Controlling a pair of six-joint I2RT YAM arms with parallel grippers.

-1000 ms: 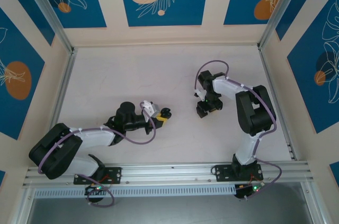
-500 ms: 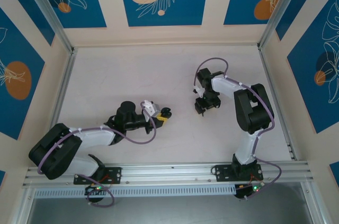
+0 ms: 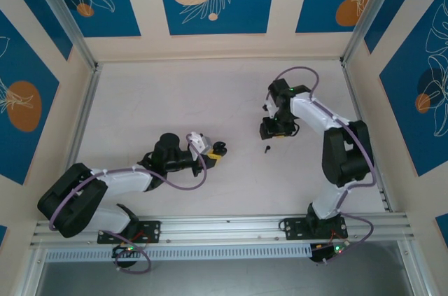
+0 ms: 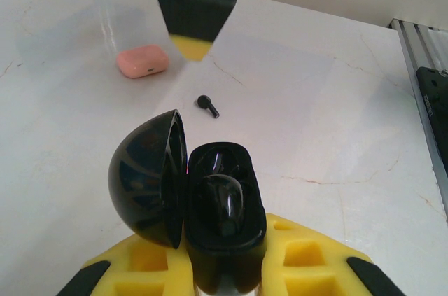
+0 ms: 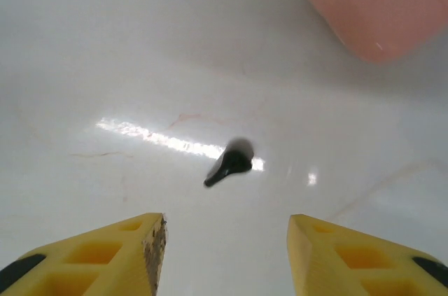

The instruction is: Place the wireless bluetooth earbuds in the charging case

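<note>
My left gripper point(image 4: 224, 264) is shut on a black charging case point(image 4: 220, 198), lid point(image 4: 150, 177) swung open to the left. One black earbud point(image 4: 222, 208) sits in the case. A second black earbud point(image 5: 231, 163) lies loose on the table, seen from the left wrist as the small earbud point(image 4: 207, 106) beyond the case. My right gripper point(image 5: 227, 240) hovers just short of it, open, with nothing between its yellow fingers. From above, the left gripper point(image 3: 212, 154) holds the case point(image 3: 220, 147) at mid-table, and the right gripper point(image 3: 274, 130) is just beyond the loose earbud point(image 3: 267, 148).
A closed salmon-pink pebble-like case point(image 4: 142, 61) lies on the table beyond the loose earbud, at the top right of the right wrist view as the pink case point(image 5: 371, 2). Metal rails point(image 3: 364, 121) and patterned walls border the white table point(image 3: 175, 100).
My right gripper has pulled back from where the loose earbud lies, so the earbud now shows bare on the table, and its jaws have narrowed a little. The left arm has not moved.
</note>
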